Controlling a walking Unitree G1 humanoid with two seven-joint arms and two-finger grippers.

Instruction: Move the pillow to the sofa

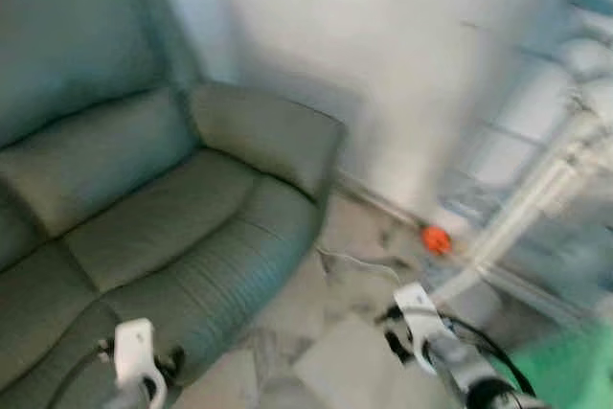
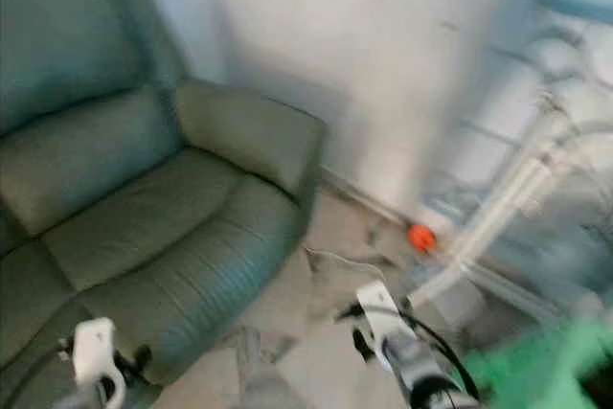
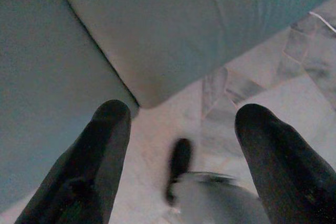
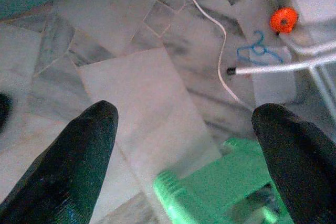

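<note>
A green leather sofa [image 1: 144, 208] fills the left half of the eye views, its seat bare and its right armrest [image 1: 268, 136] toward the wall. My left gripper [image 3: 178, 145] is open over the floor beside the sofa's front corner [image 3: 152, 90], nothing between its fingers [image 3: 94, 156]. My right gripper [image 4: 184, 150] is open too, hanging over the marble floor [image 4: 131, 87]. Both wrists show low in the eye views, the left arm [image 1: 134, 356] before the sofa, the right arm [image 1: 431, 328] over the floor. The picture is blurred.
A white cable [image 4: 210, 40] and a blue hanger [image 4: 254, 51] lie on the floor. An orange ball [image 1: 436, 238] sits by a white rack [image 1: 536, 198] at the right. A green plastic stool [image 4: 231, 187] stands under my right gripper. A white wall [image 1: 383, 55] is behind.
</note>
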